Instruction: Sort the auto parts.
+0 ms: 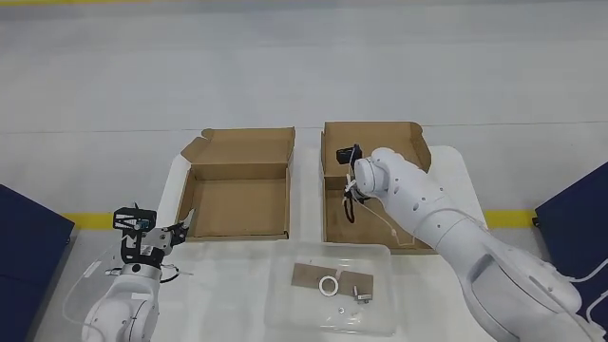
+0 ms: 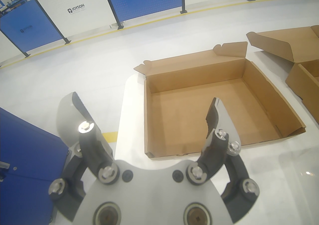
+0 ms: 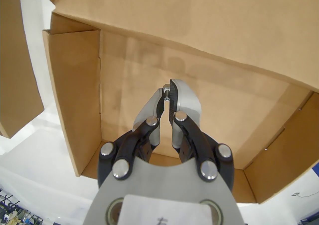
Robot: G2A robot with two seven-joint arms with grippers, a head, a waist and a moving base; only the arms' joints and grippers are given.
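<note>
From above, two open cardboard boxes sit side by side at the back of the table: the left box [image 1: 237,204] is bare, and the right arm reaches down into the right box [image 1: 380,144]. In front of them, the clear tray [image 1: 285,313] holds a white ring [image 1: 328,286] and a small metal piece [image 1: 361,294], which look like the parts waiting to be sorted. The left gripper [image 1: 179,230] hovers off the left box's near corner.

On the left wrist camera, its fingers are spread wide with nothing between them. It's out of the way, probably so the other arm has room.

On the right wrist camera, the right gripper [image 3: 167,91] is pinched narrow on a small screw [image 3: 166,87], gripped at the very fingertips. It's low over the right box's floor, near the back wall, so the drop should be short and the screw shouldn't bounce out. I'd call this the moment just before release.
</note>
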